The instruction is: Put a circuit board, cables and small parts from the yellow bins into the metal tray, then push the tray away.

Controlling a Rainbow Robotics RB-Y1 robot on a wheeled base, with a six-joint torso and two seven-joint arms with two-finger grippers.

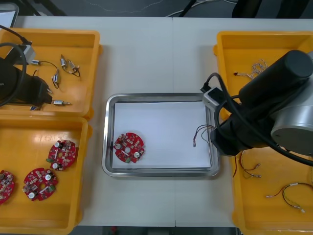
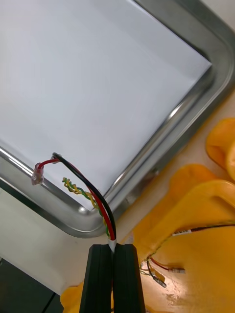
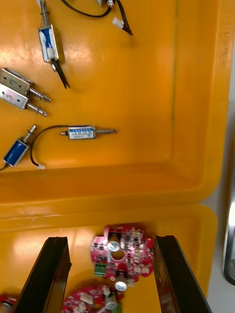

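Observation:
My right gripper (image 2: 113, 247) is shut on a red, black and yellow cable (image 2: 83, 183), which hangs over the right side of the metal tray (image 2: 196, 132). In the front view that cable (image 1: 201, 132) dangles above the tray's white inside, by the right gripper (image 1: 213, 142). A round red circuit board (image 1: 129, 147) lies in the tray (image 1: 159, 96) at its left. My left gripper (image 1: 47, 95) hovers over the left bins, open. In the left wrist view the left gripper (image 3: 111, 240) has a red circuit board (image 3: 122, 252) lying below, between its fingers.
Small metal parts (image 1: 68, 63) lie in the far left yellow bin (image 1: 49, 36). Three more circuit boards (image 1: 62, 153) sit in the near left bin (image 1: 73, 215). Loose cables (image 1: 288, 193) lie in the near right bin (image 1: 244, 215), and others (image 1: 254, 68) in the far right bin.

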